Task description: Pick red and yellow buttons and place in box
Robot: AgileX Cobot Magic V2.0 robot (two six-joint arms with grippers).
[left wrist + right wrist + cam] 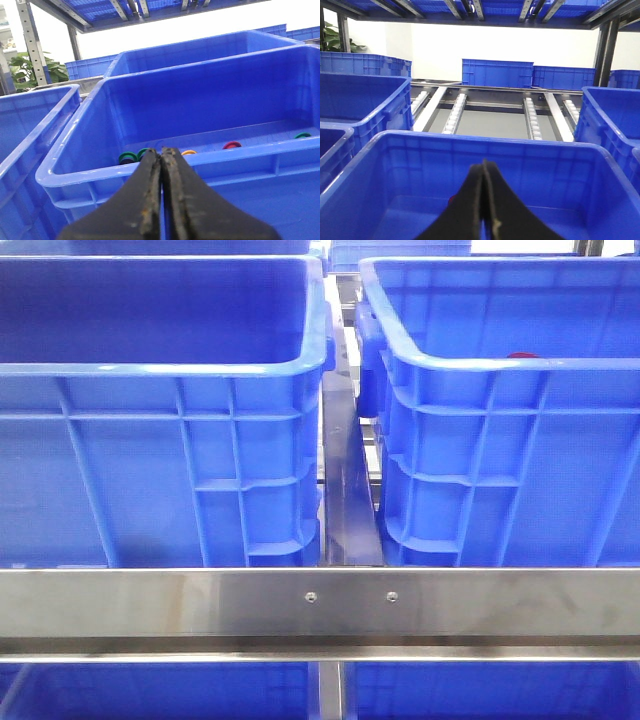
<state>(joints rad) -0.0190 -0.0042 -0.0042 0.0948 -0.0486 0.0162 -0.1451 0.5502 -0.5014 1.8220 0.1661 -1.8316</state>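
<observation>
- Front view, left half: blue crate (160,420), floor not visible from here.
- Centre: narrow gap with dark metal strip (348,490) between crates; steel rail (320,605) across lower frame.
- Right half: second crate (510,440), red sliver of a button (521,356) just above near rim.
- Left wrist view: left gripper (161,152) fingers pressed together, nothing between, low centre, outside crate rim (150,167).
- Inside that crate, along near wall: green rings (128,158), yellow button (188,152), red button (231,145), another green ring (302,135) far right.
- Right wrist view: right gripper (483,167) closed, empty, bottom centre over box (485,145); tiny red spot (452,200) beside fingers.
</observation>
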